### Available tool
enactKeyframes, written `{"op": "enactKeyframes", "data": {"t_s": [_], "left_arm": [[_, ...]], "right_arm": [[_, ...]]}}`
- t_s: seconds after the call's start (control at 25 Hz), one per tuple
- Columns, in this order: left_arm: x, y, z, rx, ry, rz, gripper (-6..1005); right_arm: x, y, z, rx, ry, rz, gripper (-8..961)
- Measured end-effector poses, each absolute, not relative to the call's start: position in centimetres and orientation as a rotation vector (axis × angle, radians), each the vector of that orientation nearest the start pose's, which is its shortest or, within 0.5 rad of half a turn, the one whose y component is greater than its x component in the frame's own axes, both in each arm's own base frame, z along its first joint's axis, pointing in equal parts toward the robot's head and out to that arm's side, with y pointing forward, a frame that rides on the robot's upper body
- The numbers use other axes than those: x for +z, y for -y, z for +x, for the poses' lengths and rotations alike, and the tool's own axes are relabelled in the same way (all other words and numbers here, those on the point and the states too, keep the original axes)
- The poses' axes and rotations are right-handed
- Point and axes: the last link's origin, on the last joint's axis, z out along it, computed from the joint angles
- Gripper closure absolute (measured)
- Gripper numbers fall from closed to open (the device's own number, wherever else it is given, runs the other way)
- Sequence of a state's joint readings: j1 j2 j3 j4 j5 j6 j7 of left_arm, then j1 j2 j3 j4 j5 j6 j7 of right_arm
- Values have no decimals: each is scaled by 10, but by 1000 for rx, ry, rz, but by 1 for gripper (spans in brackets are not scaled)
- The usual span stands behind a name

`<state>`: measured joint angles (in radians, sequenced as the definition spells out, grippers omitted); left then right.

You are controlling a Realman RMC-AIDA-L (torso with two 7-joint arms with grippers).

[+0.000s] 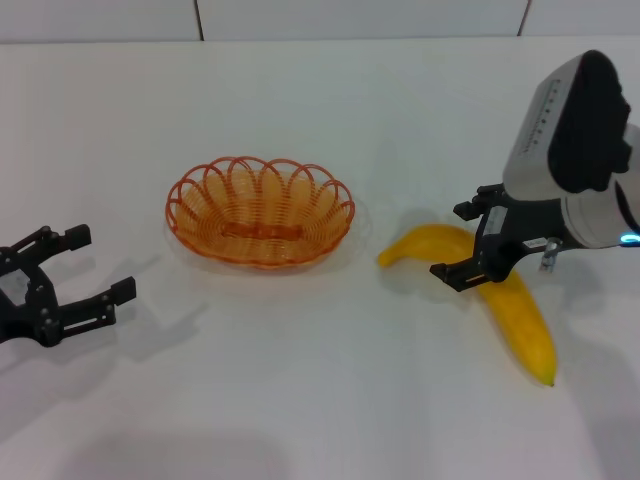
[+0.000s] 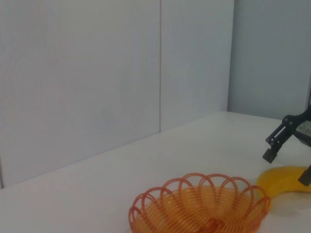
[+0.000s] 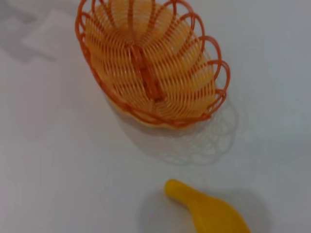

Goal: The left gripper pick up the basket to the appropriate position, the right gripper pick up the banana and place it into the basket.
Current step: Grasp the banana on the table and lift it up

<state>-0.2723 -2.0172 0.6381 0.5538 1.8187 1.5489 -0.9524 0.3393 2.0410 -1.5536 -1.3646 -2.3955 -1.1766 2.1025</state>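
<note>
Banana point(image 1: 505, 295): lying on the white surface point(image 1: 300, 400), robot's right side, unheld. Right gripper point(image 1: 466, 242): fingers spread wide, straddling the banana's middle from above; contact cannot be told. Left gripper point(image 1: 98, 265): fingers apart, holding nothing, low by the surface at the robot's left, well apart from the basket. Basket point(image 1: 260, 210): orange wire, upright on the surface, farther back, between the two grippers.

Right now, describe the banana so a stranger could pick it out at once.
On the white table, look to the robot's right of the shallow orange wire basket. There, under the right arm's open black claw, lies a long curved yellow banana: the only solid, smooth thing.
</note>
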Motion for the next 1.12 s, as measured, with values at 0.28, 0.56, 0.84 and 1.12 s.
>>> {"op": "enactKeyframes", "data": {"t_s": [0.28,0.56,0.84,1.12], "left_arm": [[27,-266,-343,-664,445,-2458,78],[27,-268,-341,-670,436,-2458,78],[27,-269,-340,-673,433,-2458,78],[26,-270,-339,-678,431,-2456,78]], "right_arm": [[-22,-338,223,-360,-391,-2676,93],[-21,-341,224,-404,-395,-2659,92],[-24,-338,222,-429,-395,-2687,96],[-26,-339,221,-446,-392,-2703,104]]}}
